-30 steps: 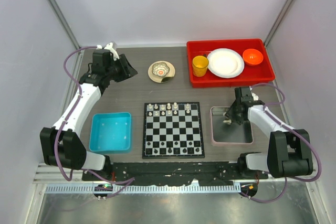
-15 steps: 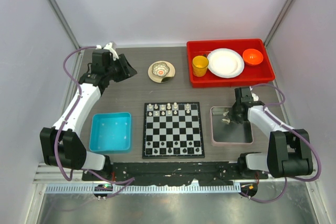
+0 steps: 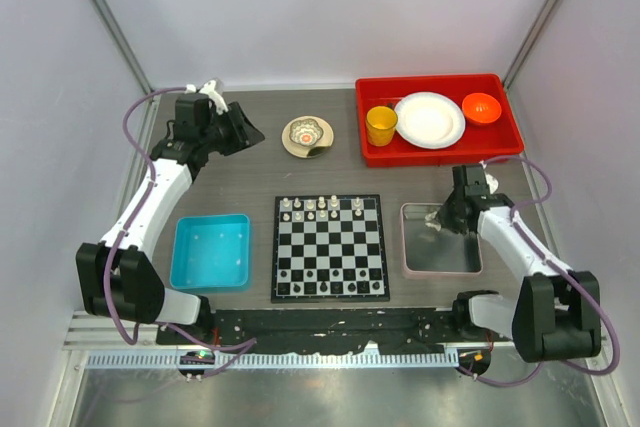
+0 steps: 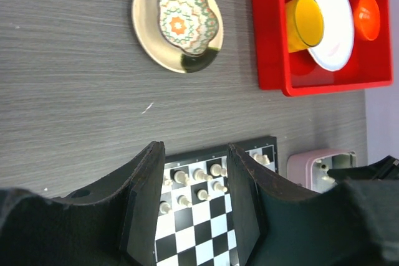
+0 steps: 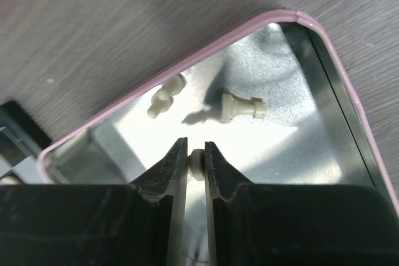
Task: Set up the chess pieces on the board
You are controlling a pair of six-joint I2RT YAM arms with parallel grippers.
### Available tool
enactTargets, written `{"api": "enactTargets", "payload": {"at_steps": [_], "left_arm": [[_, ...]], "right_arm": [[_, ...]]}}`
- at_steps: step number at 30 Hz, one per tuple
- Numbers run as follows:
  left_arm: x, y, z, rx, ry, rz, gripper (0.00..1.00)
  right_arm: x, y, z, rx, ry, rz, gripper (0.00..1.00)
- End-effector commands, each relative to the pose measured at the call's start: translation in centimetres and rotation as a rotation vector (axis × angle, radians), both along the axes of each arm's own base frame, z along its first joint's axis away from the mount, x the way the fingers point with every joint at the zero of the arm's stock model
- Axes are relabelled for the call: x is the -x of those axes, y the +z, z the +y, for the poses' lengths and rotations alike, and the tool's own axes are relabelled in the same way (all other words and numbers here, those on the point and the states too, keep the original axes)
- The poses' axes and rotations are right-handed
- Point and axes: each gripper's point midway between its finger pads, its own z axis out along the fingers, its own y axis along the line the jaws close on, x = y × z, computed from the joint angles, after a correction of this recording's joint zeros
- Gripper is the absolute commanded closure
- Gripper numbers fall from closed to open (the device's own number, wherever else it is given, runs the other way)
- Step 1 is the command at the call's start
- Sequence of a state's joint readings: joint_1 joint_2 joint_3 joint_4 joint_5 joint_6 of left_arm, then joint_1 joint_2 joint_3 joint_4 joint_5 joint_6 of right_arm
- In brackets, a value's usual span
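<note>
The board (image 3: 330, 257) lies in the middle of the table, with several cream chess pieces (image 3: 320, 209) standing on its far rows. To its right sits a grey tray with a pink rim (image 3: 450, 259). My right gripper (image 3: 440, 219) is down inside it, shut on a small cream chess piece (image 5: 197, 165) pinched at the fingertips (image 5: 196, 154). Two loose pieces (image 5: 242, 108) (image 5: 164, 99) lie on the tray floor (image 5: 299, 147) just beyond the fingers. My left gripper (image 3: 245, 132) hangs open and empty at the far left. Between its fingers the left wrist view shows the board (image 4: 199, 235).
A blue bin (image 3: 210, 252) stands left of the board. A red tray (image 3: 440, 142) at the back right holds a yellow cup (image 3: 381, 125), a white plate (image 3: 429, 119) and an orange bowl (image 3: 481, 107). A patterned dish (image 3: 307, 136) sits behind the board.
My right gripper's jaws have closed on a chess piece in the tray and the arm has shifted slightly. The left arm has not moved.
</note>
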State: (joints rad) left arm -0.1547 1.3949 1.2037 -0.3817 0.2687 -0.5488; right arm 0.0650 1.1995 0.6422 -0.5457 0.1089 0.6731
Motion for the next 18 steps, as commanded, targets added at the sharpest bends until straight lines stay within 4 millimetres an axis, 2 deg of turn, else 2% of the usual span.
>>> {"api": "enactTargets", "payload": {"at_steps": [1,4,6,9,11,12,14,15,17,18], "left_arm": [[-0.1,2.0,-2.4,0.102,-0.126,-0.08,0.52],[0.9,3.6,-5.2,0.168,-0.267,-0.139,0.53],[2.0,4.0,-7.4,0.184,-0.351,-0.149,0.53],[4.2,4.2,-11.0,0.183,-0.476,-0.17,0.53],[5.5,4.0,-13.0,0.167,-0.534,-0.177,0.53],[6.9,3.7,-15.1,0.158,-0.597,-0.177,0.53],[7.9,3.5,-16.6,0.141,-0.634,-0.18,0.52],[9.0,3.3,-18.2,0.137,-0.667,-0.175,0.52],[9.4,3.0,-19.8,0.127,-0.675,-0.166,0.52],[10.2,3.1,-21.1,0.131,-0.697,-0.163,0.52]], "right_arm": [[-1.8,5.1,0.8,-0.035,0.05,-0.158,0.99],[-2.5,8.2,3.4,-0.158,0.142,-0.29,0.99],[-3.1,10.3,4.4,-0.207,0.17,-0.38,0.99],[-3.4,11.8,5.4,-0.256,0.204,-0.417,0.99],[-3.4,12.1,5.9,-0.279,0.227,-0.42,0.99],[-3.4,12.2,6.1,-0.285,0.23,-0.42,0.99],[-3.3,12.3,6.0,-0.289,0.218,-0.426,0.99],[-3.1,12.1,6.0,-0.293,0.21,-0.421,0.99],[-2.9,12.1,6.0,-0.308,0.183,-0.421,0.99],[-2.6,11.8,6.1,-0.317,0.181,-0.414,0.99]]}}
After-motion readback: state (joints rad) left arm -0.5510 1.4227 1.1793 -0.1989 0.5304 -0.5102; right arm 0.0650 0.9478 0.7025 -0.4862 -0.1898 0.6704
